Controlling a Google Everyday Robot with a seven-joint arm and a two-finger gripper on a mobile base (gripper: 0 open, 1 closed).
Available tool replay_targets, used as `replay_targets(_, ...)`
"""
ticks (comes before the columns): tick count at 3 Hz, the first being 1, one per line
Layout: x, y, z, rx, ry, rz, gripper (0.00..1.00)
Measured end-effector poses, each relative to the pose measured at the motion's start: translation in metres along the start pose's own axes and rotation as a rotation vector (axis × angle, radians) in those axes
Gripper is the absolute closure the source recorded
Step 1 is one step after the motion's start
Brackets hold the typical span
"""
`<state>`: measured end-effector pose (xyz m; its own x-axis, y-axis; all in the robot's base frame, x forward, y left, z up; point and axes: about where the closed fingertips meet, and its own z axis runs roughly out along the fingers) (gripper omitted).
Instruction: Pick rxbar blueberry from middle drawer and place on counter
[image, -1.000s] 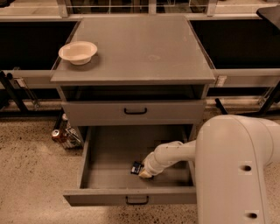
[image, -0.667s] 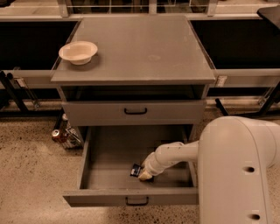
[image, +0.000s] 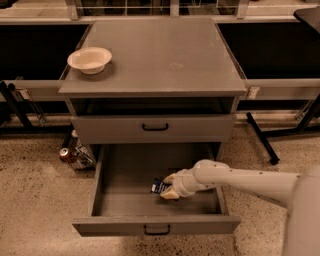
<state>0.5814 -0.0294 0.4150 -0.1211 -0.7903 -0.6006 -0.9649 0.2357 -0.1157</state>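
The middle drawer (image: 120, 224) is pulled open at the bottom of the grey cabinet. Inside it, right of centre, is the rxbar blueberry (image: 158, 186), a small dark blue bar with pale print. My gripper (image: 167, 187) reaches into the drawer from the right on a white arm. Its pale fingers (image: 170, 195) are closed around the bar's right end. The bar looks slightly raised off the drawer floor. The counter (image: 160, 55) is the flat grey top above.
A cream bowl (image: 90, 60) sits on the counter's left corner. The upper drawer (image: 155, 128) is closed, just above the open one. Cans (image: 67, 152) lie on the floor left of the cabinet. A black frame leg (image: 260, 140) crosses the floor at right.
The gripper and the bar have moved slightly up and back in the drawer. My white body has drawn away to the right, showing more of the forearm.
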Motion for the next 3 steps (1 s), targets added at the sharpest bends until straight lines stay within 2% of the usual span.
replay_targets(1, -0.016, -0.005, -0.037, 0.007, -0.101, -0.042, 1.0)
replay_targets(2, -0.024, -0.005, -0.058, -0.017, -0.186, -0.061, 1.0)
replay_targets(3, -0.025, -0.002, -0.058, -0.03, -0.187, -0.073, 1.0)
